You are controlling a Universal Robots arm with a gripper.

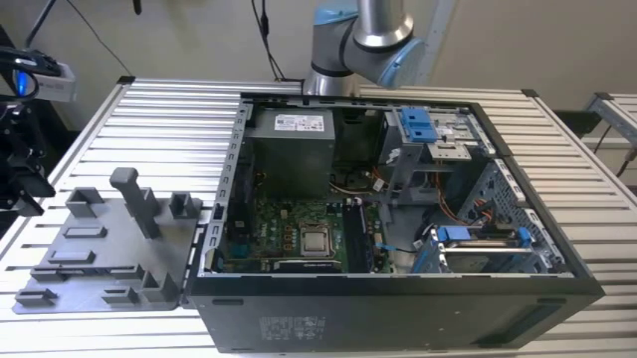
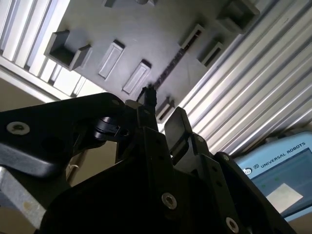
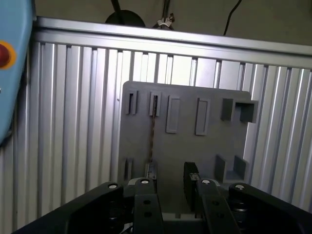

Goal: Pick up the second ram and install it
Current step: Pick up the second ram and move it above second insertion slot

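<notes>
The second ram (image 3: 152, 130) stands on edge in a slot of the grey holder tray (image 3: 209, 151), and from above I see it as a thin dark strip. It is a dark line across the tray (image 2: 87, 19) in the second wrist view, second ram (image 2: 171, 62). My gripper (image 3: 169, 176) hovers above the tray's near end, open, with nothing between its black fingers (image 3: 191, 176). One fingertip (image 2: 149, 95) lines up with the strip's near end; it does not touch it. The gripper (image 2: 163, 113) is seen from behind there.
The open computer case (image 1: 229, 186) lies on the slatted aluminium table (image 1: 169, 112), motherboard (image 1: 298, 239) facing up. The holder tray (image 1: 100, 246) sits by the case on the exterior view's left. A blue teach pendant (image 2: 278, 170) lies beside the tray.
</notes>
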